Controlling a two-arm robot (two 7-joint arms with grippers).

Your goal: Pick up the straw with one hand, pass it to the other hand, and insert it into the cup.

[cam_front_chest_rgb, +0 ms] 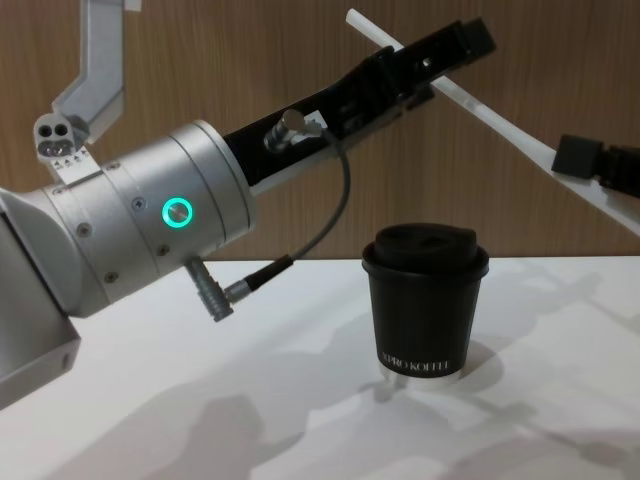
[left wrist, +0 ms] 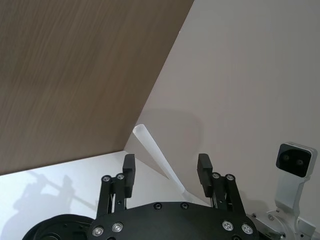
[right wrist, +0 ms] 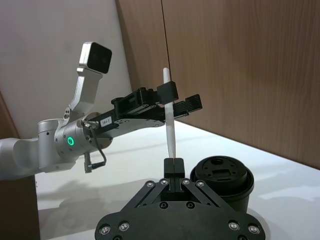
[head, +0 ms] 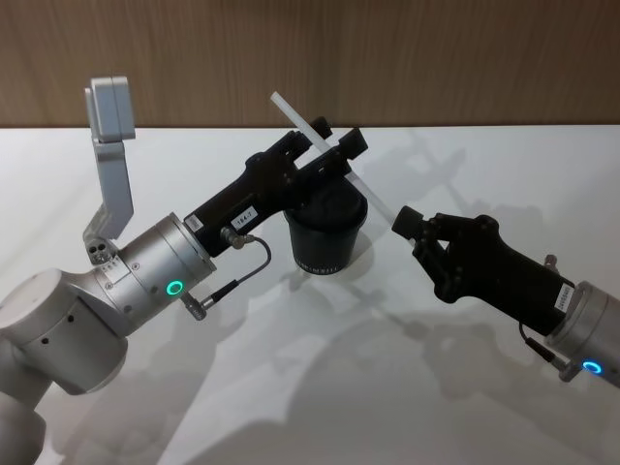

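Over white worktop (head: 387, 387), our right end effector (head: 407, 221) grips the straw (head: 376, 201); our left end effector (head: 336, 140), spread around it, should clamp squarely before we release.

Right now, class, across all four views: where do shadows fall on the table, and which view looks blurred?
Head view: soft overlapping arm shadows cross the table near the cup. Chest view: cup shadow falls rightward. Left wrist view: wood wall looks streaky beyond the open left hand flanking the straw. Right wrist view: crisp, right hand shut on the straw.
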